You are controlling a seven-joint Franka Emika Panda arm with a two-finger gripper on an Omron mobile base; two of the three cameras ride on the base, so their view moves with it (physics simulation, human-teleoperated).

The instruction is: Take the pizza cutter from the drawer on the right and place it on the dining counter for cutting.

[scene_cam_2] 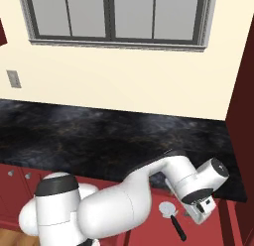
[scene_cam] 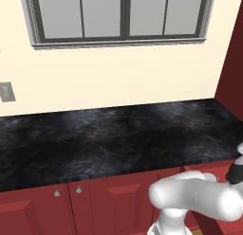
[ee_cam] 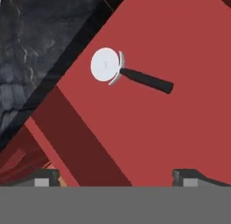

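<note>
The pizza cutter [ee_cam: 118, 72] lies flat on the floor of the open red drawer [ee_cam: 176, 128], its silver wheel to the left and its dark handle running right. My gripper [ee_cam: 117, 178] hangs above it, open, with nothing between the fingertips [ee_cam: 45, 177]. From the right base view the pizza cutter [scene_cam_2: 171, 214] sits just below the worktop's front edge, and the gripper [scene_cam_2: 201, 211] points down beside it on the right. The dining counter is out of view.
A black marbled worktop [scene_cam: 118, 134] runs along a cream wall under a window [scene_cam: 118, 16]. Red cabinet doors with silver knobs [scene_cam: 57, 193] stand below it. A tall red cabinet side [scene_cam: 232, 63] closes the right end. A wall outlet [scene_cam: 6, 92] is at left.
</note>
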